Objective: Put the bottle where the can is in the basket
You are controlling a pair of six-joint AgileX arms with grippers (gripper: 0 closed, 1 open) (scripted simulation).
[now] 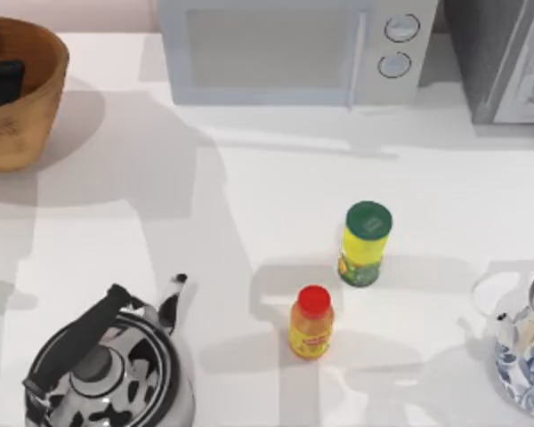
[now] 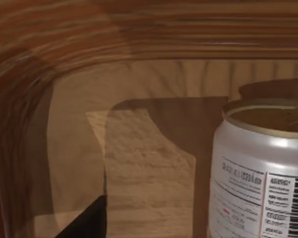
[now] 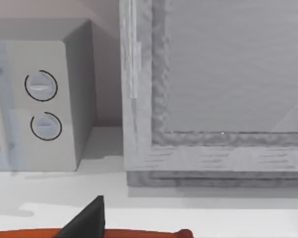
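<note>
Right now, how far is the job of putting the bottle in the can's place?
Nothing looks done. The can stands in the basket, with the left gripper inside beside it. The red-capped bottle stands on the table, untouched. The right gripper faces the grey cabinet. Left: lift the can out, then set the bottle there.

Basket [image 1: 22,133] far left; bottle [image 1: 311,322] centre table.

— Where can I pass?
— The middle of my table [image 1: 249,205] lies open; a yellow jar [image 1: 366,243] and a red-capped bottle [image 1: 311,322] stand near each other right of centre.
— And the edges?
— Kettles [image 1: 107,374] flank the front corners; a microwave [image 1: 285,49] blocks the back; inside the basket [image 2: 64,44] the can [image 2: 260,173] crowds my left gripper.
</note>
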